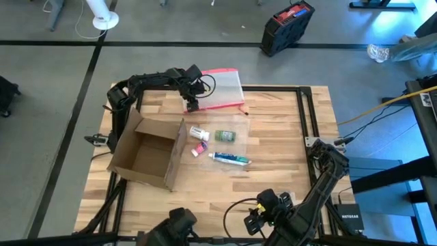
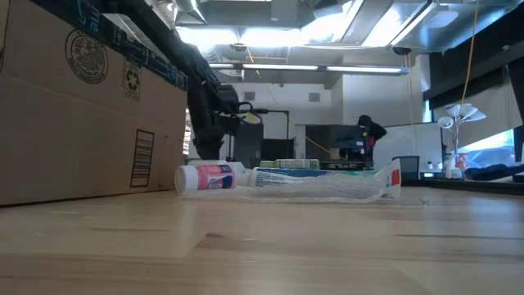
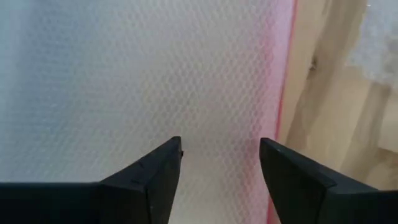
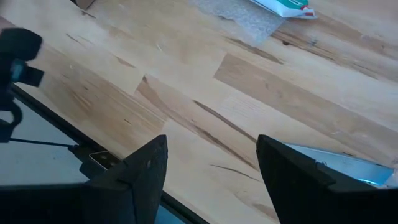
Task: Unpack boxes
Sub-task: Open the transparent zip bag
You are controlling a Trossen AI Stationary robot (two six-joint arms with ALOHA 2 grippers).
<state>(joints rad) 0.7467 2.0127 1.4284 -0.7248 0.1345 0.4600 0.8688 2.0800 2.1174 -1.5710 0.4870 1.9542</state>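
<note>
Brown cardboard box (image 1: 147, 154) lies open at 9 o'clock; left gripper (image 1: 193, 104) jaws released above clear pink-edged pouch (image 1: 225, 89); right gripper (image 1: 263, 212) jaws released.

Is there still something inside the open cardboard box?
No, the high view shows the cardboard box lying open with only its bare brown bottom, while the toothpaste tube and small bottles lie on the table beside it.
</note>
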